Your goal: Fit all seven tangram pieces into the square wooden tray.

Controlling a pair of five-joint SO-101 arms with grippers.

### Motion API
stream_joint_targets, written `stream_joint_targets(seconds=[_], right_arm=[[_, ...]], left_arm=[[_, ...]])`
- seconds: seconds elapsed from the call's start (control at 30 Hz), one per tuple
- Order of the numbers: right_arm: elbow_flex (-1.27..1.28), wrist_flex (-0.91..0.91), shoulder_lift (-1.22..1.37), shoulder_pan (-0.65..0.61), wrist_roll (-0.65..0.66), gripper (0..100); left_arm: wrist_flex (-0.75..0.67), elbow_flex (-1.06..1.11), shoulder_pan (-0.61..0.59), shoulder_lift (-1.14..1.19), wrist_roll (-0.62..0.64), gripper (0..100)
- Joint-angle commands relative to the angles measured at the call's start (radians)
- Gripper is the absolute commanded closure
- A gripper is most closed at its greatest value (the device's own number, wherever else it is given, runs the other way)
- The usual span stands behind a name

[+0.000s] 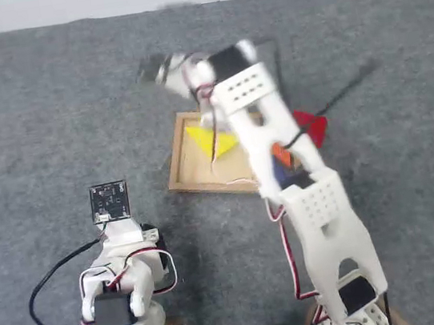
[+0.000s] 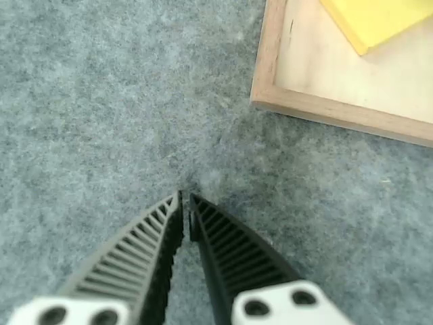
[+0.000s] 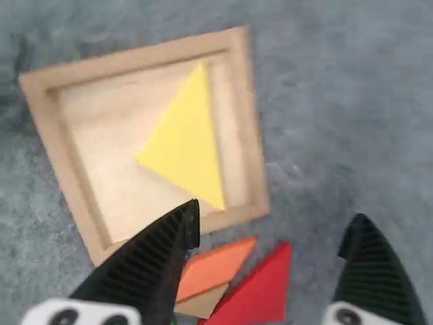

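Right gripper (image 3: 276, 213) gaping near tray (image 3: 247, 122); left gripper (image 2: 186, 198) closed, empty.
Yellow triangle (image 3: 186, 145) lies in tray ahead of right fingertips, long edge along one wall, apex pointing to tray centre.

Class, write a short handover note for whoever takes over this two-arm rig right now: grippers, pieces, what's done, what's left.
Left gripper: shut, empty, low over the carpet near a corner of the tray.
Right gripper: open, empty, above the tray's edge.
Done: the yellow triangle lies inside the tray.
Left: the orange piece and red triangle lie just outside the tray. They and the remaining pieces need placing.
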Motion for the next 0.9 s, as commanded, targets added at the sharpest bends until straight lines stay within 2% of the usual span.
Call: stream_joint_targets(seconds=[0.0, 0.23, 0.4, 0.57, 0.67, 0.73, 0.87], right_arm=[[-0.025, 0.048, -0.159, 0.035, -0.089, 71.6], [0.233, 0.048, -0.412, 0.031, -0.180, 71.6], [0.589, -0.007, -0.647, 0.028, -0.195, 71.6], [1.140, -0.329, -0.874, 0.041, -0.198, 71.6], [1.458, -0.576, -0.977, 0.047, -0.265, 72.0], [1.582, -0.687, -0.998, 0.059, -0.334, 72.0], [1.631, -0.748, -0.954, 0.108, -0.480, 72.1]], left_arm=[[0.005, -0.013, -0.006, -0.020, -0.015, 99], [0.005, -0.013, -0.006, -0.020, -0.015, 99], [0.005, -0.013, -0.006, -0.020, -0.015, 99], [0.005, -0.013, -0.006, -0.020, -0.015, 99], [0.005, -0.013, -0.006, -0.020, -0.015, 99], [0.005, -0.013, -0.006, -0.020, -0.015, 99], [0.005, -0.013, -0.006, -0.020, -0.015, 99]])
